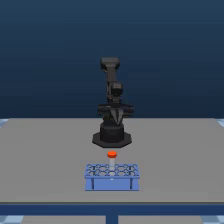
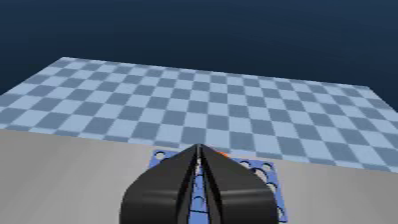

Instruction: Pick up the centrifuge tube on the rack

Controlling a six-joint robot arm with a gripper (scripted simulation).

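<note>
At the rack's [image 1: 112,177] far edge, on the side facing the robot's base [image 1: 112,136], the centrifuge tube [image 1: 112,154] shows its round orange-red cap; the pale body can be made out below the cap, and it stands upright. The light-blue rack rests on the grey surface [image 1: 45,160], just in front of the base, with light-blue posts on its near face. Well above and behind the rack, the hand [image 1: 116,116] hangs folded against the arm. Through the wrist view the hand [image 2: 200,152] has its two dark fingers [image 2: 169,190] pressed together, holding nothing, their tips aligned over the rack [image 2: 266,172] with a sliver of orange cap [image 2: 220,154] beside them. Judging from this, the tube lies forward of and below the hand, so the fingers must part before descending.
</note>
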